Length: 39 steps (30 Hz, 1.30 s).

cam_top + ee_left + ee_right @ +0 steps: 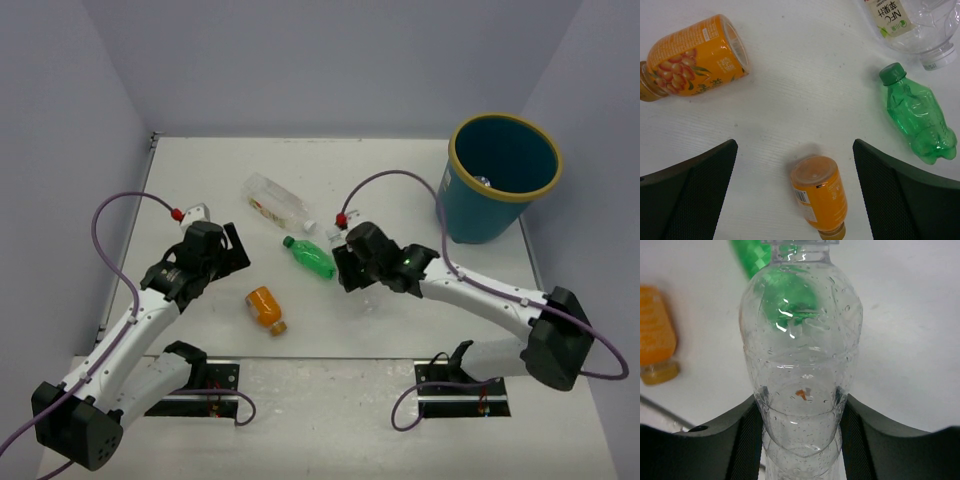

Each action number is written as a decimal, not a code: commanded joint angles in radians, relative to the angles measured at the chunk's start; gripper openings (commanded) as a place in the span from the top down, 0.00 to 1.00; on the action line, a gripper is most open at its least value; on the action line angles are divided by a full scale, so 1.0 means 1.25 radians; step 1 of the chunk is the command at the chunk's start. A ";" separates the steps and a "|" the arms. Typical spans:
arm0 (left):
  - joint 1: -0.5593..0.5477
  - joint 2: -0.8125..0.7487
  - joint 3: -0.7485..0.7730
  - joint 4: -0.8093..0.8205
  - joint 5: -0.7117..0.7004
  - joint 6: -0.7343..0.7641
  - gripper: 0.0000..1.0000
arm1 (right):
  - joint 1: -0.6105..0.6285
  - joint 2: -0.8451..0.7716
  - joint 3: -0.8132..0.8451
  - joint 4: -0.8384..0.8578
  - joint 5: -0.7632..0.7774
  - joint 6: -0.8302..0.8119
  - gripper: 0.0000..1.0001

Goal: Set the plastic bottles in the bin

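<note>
My right gripper (801,410) is shut on a clear label-less bottle (800,340) with droplets inside, its fingers pressing in the bottle's sides. In the top view the right gripper (345,262) sits mid-table, next to the green bottle (308,257). My left gripper (795,200) is open and hangs over a small orange bottle (819,197) lying on the table between its fingers (690,195). A second orange bottle (692,55) with a fruit label lies to the upper left. The green bottle (920,120) and a clear labelled bottle (910,22) lie further out. The teal bin (505,175) stands at the back right.
Grey walls close the table on three sides. Purple cables loop over both arms. The clear labelled bottle (278,203) lies left of the table's middle, the orange bottle (265,308) nearer the front. The white table (400,190) shows bare between the bottles and the bin.
</note>
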 commanded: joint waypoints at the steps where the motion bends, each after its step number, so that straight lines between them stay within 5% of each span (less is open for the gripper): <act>1: -0.003 0.007 0.010 0.015 -0.007 0.009 0.00 | -0.140 -0.134 0.114 0.006 0.106 -0.052 0.79; 6: -0.003 0.016 0.007 0.032 0.018 0.010 0.00 | -0.307 -0.174 0.283 0.007 0.220 -0.123 0.79; 14: -0.004 -0.001 0.010 0.032 0.014 0.012 0.00 | -0.617 -0.065 0.479 0.052 0.165 -0.161 0.79; 22: -0.003 -0.028 0.001 0.028 0.024 0.010 0.00 | -0.722 0.071 0.585 0.091 0.209 -0.151 0.71; 23: -0.003 -0.027 0.000 0.027 0.024 0.009 0.00 | -0.725 0.086 0.594 0.090 0.219 -0.149 0.67; 26: -0.003 -0.021 0.001 0.028 0.025 0.004 0.00 | -0.726 0.117 0.605 0.089 0.263 -0.136 0.25; 29: -0.003 -0.011 0.004 0.030 0.030 0.004 0.00 | -0.726 0.127 0.602 0.089 0.290 -0.122 0.03; 39: -0.004 0.020 0.009 0.046 0.037 0.004 0.00 | -0.726 0.053 0.546 0.119 0.152 -0.129 0.01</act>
